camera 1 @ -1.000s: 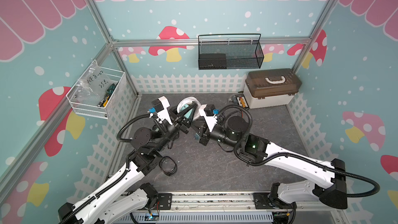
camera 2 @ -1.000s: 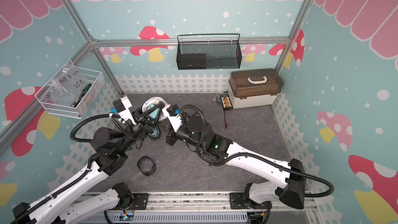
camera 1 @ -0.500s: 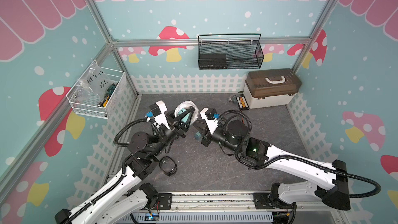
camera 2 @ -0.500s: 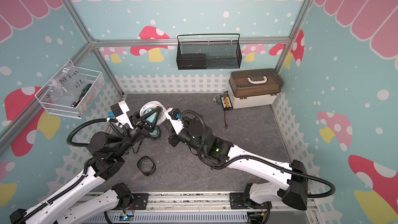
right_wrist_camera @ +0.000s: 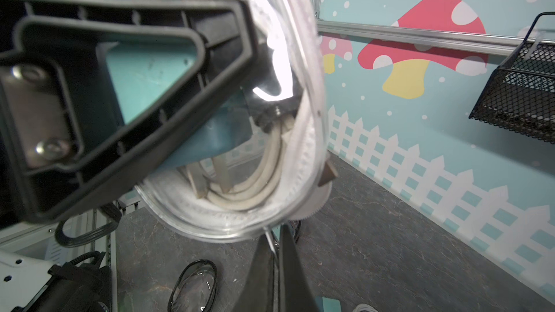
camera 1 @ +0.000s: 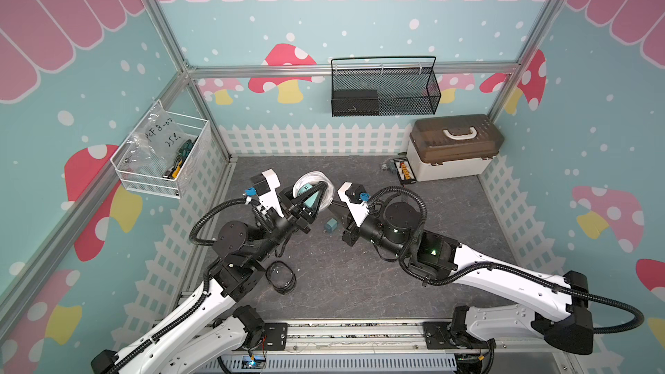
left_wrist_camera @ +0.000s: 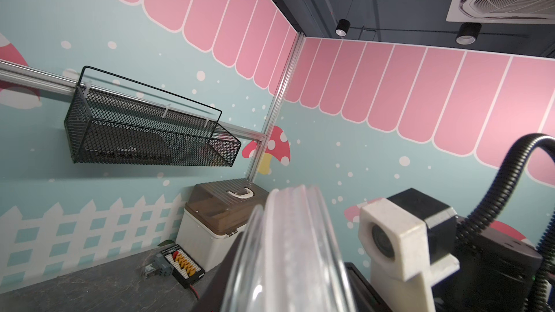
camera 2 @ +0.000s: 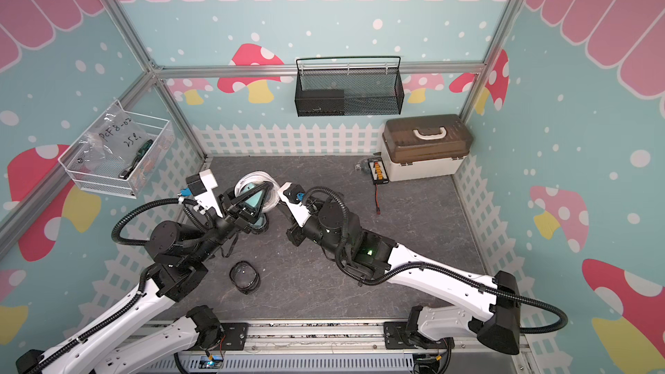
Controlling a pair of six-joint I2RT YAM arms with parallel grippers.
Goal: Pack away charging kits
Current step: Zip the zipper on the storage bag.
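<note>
Compared with a second ago the left arm (camera 1: 201, 304) has slid back toward its base, so the clear pouch (camera 1: 300, 188) sits a bit lower in both top views. The right arm (camera 1: 503, 275) moved and turned a little too. Far left, the white wire basket (camera 1: 144, 181) on the wall holds a plastic bag (camera 1: 154, 134) and some hand tools (camera 1: 181, 154). The left tool (camera 1: 316, 194) is clamped on the clear pouch, holding it on edge above the bench (camera 1: 360, 282), I reckon so its rim faces the other arm. Inside: a teal charger (right_wrist_camera: 222, 136) and a coiled white cable (right_wrist_camera: 258, 184). An empty-looking black-rimmed pouch (camera 1: 280, 277) lies flat by the left arm, and a loose charger (camera 1: 330, 226) sits between the arms. The right tool (right_wrist_camera: 275, 247) is clenched, tips at the pouch's rim. It's probably zipping, though whether it actually grips anything there I can't tell.
</note>
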